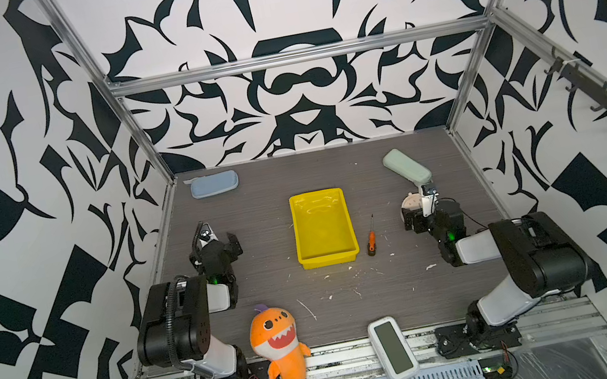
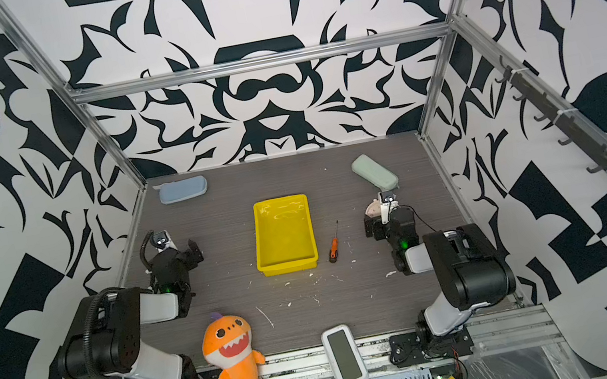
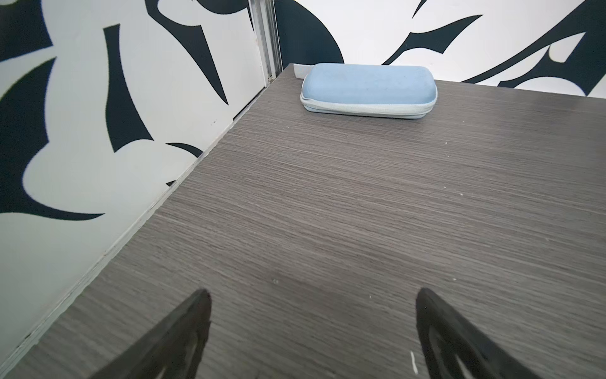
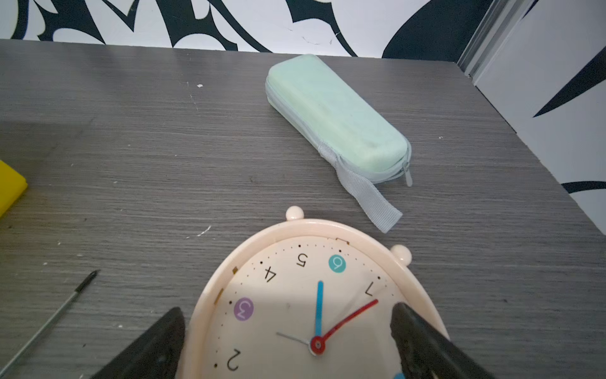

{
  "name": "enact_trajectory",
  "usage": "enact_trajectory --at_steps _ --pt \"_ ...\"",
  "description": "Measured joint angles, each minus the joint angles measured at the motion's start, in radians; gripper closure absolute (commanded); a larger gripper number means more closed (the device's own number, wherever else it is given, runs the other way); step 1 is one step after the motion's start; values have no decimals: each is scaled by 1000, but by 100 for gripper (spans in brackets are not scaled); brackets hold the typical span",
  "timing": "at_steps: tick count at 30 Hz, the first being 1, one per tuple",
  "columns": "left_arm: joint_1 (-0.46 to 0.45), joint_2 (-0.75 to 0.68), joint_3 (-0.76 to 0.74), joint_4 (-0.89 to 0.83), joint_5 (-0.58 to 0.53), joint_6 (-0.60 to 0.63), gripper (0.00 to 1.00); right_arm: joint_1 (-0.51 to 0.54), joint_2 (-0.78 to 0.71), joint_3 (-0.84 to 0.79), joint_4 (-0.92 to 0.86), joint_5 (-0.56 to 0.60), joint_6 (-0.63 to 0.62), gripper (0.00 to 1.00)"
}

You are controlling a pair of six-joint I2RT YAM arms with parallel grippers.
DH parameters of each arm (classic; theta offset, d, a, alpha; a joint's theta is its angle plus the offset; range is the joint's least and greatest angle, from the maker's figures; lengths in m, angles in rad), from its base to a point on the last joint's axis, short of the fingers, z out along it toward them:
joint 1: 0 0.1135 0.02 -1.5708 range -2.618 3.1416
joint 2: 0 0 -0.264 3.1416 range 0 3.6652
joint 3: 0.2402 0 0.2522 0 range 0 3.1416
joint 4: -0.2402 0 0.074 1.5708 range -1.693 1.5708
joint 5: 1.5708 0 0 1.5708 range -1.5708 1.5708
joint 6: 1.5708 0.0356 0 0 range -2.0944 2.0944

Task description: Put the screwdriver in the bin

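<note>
In both top views I am seeing the screwdriver (image 1: 371,238) lying flat on the table (image 1: 254,207) at 4 o'clock of the bin (image 1: 324,233), just beside it and not touching, tip pointing toward 12. A clock (image 1: 407,203) is lying at the bin's 3 o'clock. Through the left wrist I am watching the left gripper (image 3: 313,292) hanging with jaws spread wide, holding nothing, a blue case (image 3: 369,87) ahead. Through the right wrist the right gripper (image 4: 288,308) is hovering over the clock face, jaws released and empty; a green case (image 4: 334,118) is lying beyond.
</note>
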Motion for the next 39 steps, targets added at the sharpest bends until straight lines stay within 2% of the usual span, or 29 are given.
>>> enact_trajectory --at_steps 29,34,37,39 --pt "0 0 0 1 0 0 0 0 0 0 0 4 0 0" --pt "-5 -8 -24 53 51 19 0 12 -3 -1 1 30 1 0" --pt "-17 -69 -76 67 89 40 0 39 -74 -27 -24 91 1 0" --pt "-29 -180 -84 -18 107 46 0 56 -182 -37 -93 137 2 0"
